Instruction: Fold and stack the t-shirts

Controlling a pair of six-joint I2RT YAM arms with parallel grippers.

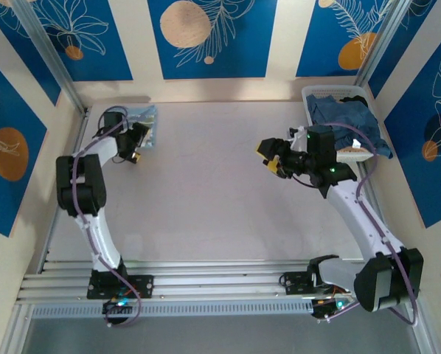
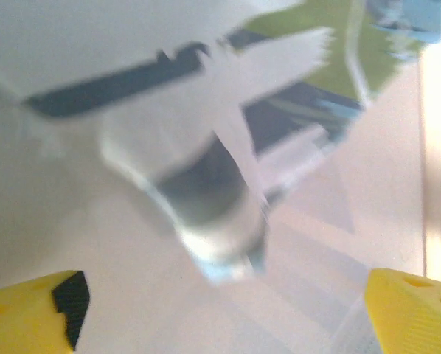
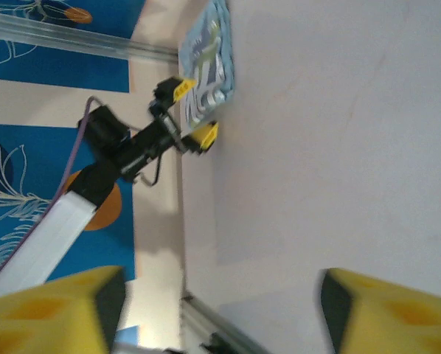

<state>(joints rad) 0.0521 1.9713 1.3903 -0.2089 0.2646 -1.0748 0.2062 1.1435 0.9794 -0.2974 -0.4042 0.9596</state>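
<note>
T-shirt [image 3: 209,51] just beside spread left end effector [image 3: 193,110]

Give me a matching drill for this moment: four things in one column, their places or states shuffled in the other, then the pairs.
Things
1. folded t-shirt
2. basket
3. left gripper
4. right gripper

Places and states
A. far right corner of the table, with crumpled t-shirts heaped in it
B. open, above bare table right of centre
C. lying flat at the far left corner
D. open, at the folded t-shirt's edge

Pairs: 1-C, 2-A, 3-D, 4-B
</note>
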